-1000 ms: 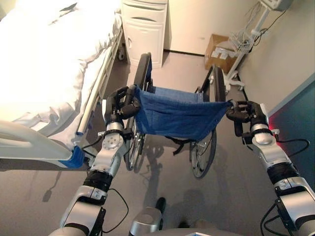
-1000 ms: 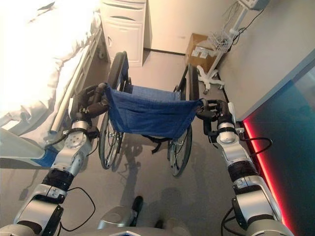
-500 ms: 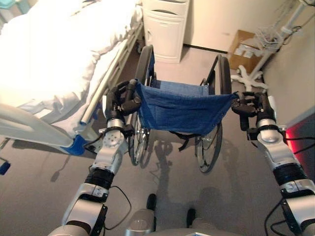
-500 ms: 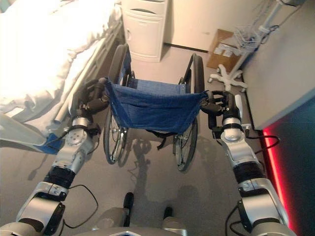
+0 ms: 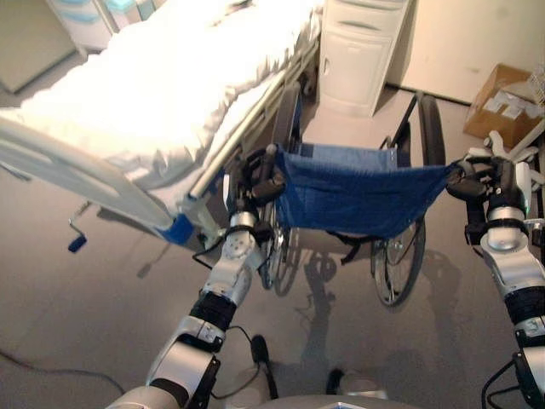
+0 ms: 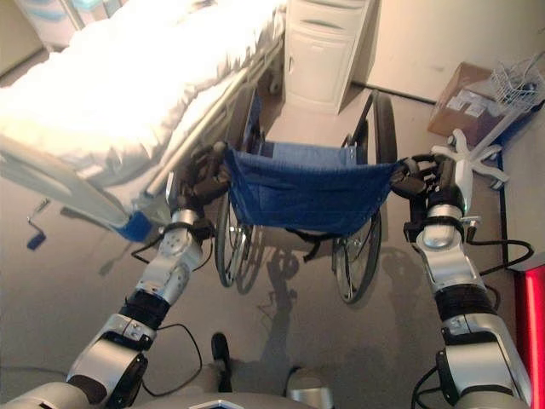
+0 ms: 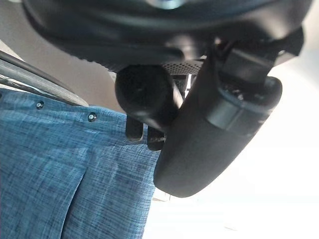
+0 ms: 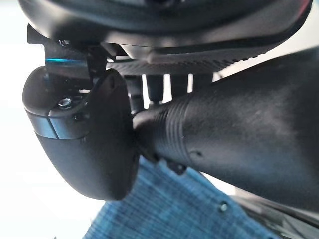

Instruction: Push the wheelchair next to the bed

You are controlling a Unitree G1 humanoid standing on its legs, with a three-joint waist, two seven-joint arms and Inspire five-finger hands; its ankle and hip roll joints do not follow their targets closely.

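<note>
The left hand (image 5: pixel 247 175) and right hand (image 5: pixel 494 183) each clasp a push handle of the wheelchair (image 5: pixel 362 187), just beside the bed (image 5: pixel 153 102) at ten o'clock; pushing evenly should keep it parallel.

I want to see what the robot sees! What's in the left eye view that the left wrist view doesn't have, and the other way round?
The left eye view has the white bed, the cabinet, a cardboard box, the wheelchair's wheels and the right hand. The left wrist view has tiny metal studs up close. Both have the blue cloth back and the left hand curled round its handle.
</note>
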